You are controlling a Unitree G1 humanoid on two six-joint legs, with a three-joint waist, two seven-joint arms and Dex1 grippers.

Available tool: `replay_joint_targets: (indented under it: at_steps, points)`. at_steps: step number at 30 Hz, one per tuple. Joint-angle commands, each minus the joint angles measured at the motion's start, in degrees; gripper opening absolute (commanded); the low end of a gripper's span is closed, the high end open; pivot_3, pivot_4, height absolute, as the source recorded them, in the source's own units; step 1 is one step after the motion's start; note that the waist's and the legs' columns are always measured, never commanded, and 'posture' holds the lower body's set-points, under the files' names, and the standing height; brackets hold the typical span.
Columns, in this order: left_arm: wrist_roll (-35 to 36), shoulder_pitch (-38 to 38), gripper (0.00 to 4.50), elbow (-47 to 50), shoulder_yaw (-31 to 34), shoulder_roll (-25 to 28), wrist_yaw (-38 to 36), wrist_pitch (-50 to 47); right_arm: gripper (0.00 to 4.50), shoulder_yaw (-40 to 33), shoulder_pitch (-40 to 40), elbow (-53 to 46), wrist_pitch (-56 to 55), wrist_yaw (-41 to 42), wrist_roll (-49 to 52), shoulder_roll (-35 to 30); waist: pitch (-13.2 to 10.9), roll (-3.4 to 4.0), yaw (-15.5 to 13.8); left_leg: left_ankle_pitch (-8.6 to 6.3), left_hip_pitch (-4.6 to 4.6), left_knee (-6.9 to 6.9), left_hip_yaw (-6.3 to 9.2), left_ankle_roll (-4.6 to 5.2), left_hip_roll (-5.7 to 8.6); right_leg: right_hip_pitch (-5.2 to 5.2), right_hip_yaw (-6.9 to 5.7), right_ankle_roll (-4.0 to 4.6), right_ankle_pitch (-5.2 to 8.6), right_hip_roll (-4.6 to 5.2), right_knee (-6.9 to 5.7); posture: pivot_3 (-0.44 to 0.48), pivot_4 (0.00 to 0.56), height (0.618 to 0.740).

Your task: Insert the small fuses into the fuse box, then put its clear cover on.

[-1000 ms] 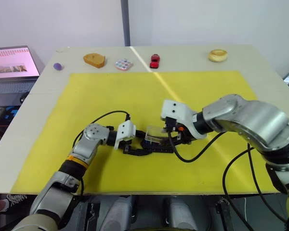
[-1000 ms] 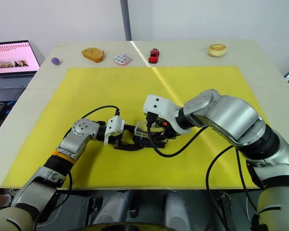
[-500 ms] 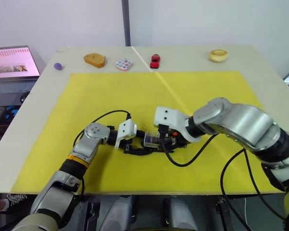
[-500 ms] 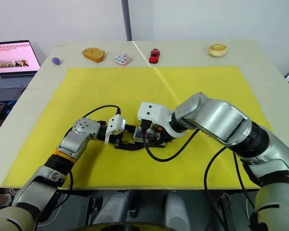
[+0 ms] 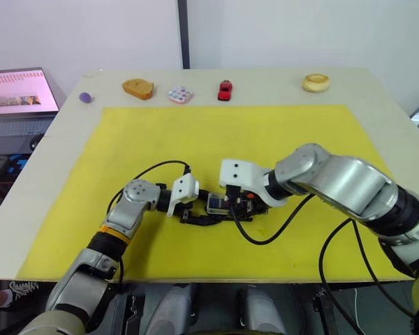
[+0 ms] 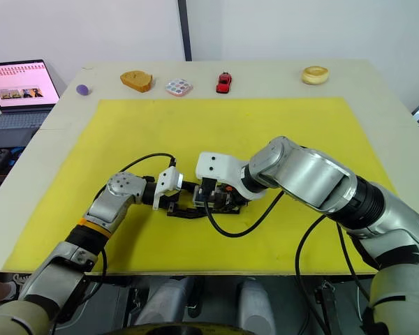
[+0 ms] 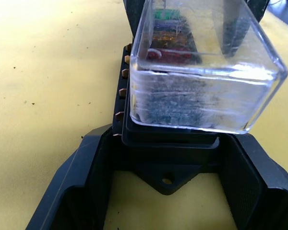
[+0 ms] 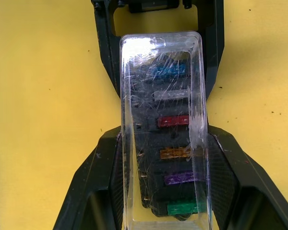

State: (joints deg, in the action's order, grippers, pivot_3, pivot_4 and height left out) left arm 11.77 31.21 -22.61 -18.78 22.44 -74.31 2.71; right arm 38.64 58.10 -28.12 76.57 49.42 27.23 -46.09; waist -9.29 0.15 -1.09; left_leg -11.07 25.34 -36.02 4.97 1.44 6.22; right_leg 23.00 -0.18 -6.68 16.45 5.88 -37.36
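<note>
The right gripper (image 8: 161, 211), clamped on the clear cover (image 8: 162, 129), lowers it over the fuse box (image 7: 134, 139), which the left gripper (image 7: 165, 191) clamps; the fuses (image 8: 173, 121) are seated, and pressing squarely down comes next.

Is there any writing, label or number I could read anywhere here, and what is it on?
None can be read.
Laptop screen: a red band and small pictures, any text too small to read.
Clear cover and the small fuses under it: no legible markings.
Fuse box: no visible markings.
</note>
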Motion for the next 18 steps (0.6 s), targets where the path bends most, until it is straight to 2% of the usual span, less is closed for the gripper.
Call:
replay_joint_targets:
  at_steps: [1,9,11,13,18]
  points:
    - [-3.42,-1.58,2.53,-1.85,-1.67,-0.6,1.98,-1.64,1.68,1.14,1.01,-0.06,0.33,-0.4,-1.76,-0.37,0.05,-0.01,-0.01,0.0,0.0,0.0,0.0,0.0,0.0,0.0,0.0,0.0,0.0,0.0,0.0,0.0,0.15,0.74]
    - [-3.53,-1.58,2.53,-1.83,-1.61,-0.71,1.98,-1.68,1.68,1.68,1.24,0.1,0.51,0.72,-2.33,-0.48,0.06,-0.01,-0.34,-0.01,0.0,0.0,0.0,0.02,0.02,0.0,0.0,0.0,0.0,0.01,0.02,0.0,0.15,0.74]
    - [-3.57,-1.59,2.53,-1.77,-1.56,-0.77,2.02,-1.73,2.71,1.64,1.34,0.32,0.35,0.92,-2.56,-0.28,0.06,-0.01,-0.47,-0.01,0.0,0.0,0.0,0.02,0.02,0.0,0.0,0.0,0.0,0.01,0.02,0.0,0.15,0.74]
    - [-3.6,-1.62,2.53,-1.69,-1.53,-0.78,2.04,-1.8,3.48,1.71,1.52,0.59,-0.13,1.22,-2.93,-0.29,0.07,-0.02,-0.57,-0.02,0.0,-0.01,0.0,0.02,0.01,0.0,0.0,0.0,0.0,0.01,0.02,0.0,0.15,0.74]
    - [-3.79,-1.64,2.53,-1.73,-1.49,-0.72,2.07,-1.82,3.48,1.56,2.04,0.99,-1.28,2.38,-3.52,-0.59,0.07,-0.02,-0.91,-0.02,0.01,0.01,-0.02,0.02,0.01,0.03,0.01,0.01,0.0,0.01,0.04,0.0,0.15,0.74]
